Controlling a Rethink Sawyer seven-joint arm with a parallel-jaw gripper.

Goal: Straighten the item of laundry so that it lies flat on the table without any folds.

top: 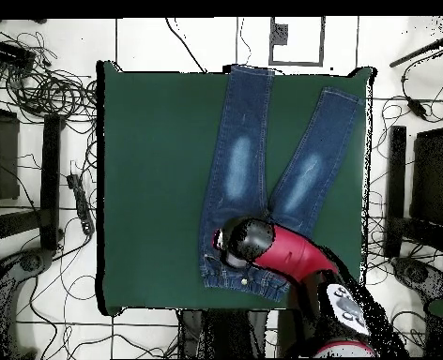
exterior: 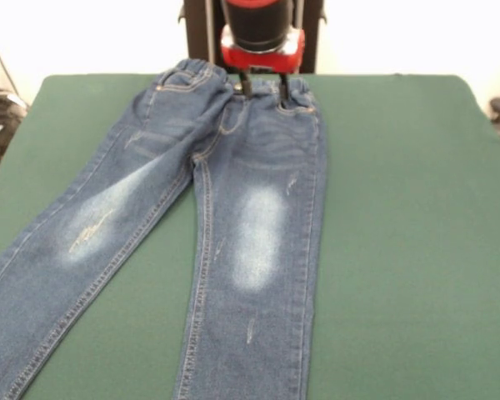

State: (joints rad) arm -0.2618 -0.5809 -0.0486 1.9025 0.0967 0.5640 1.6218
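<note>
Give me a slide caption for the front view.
Sawyer's tool poised at the waistband of child's jeans spread legs-apart on the green table.

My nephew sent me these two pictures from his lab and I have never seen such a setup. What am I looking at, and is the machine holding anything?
This is a red and black robot arm working at a green table. One picture is taken from across the table, facing the robot; the other looks straight down from above. On the table lie small blue jeans, spread out with the legs apart and pale patches on the thighs. The arm's pincer hangs at the waistband, with its two thin fingers open above the cloth. It is not holding anything.
</note>
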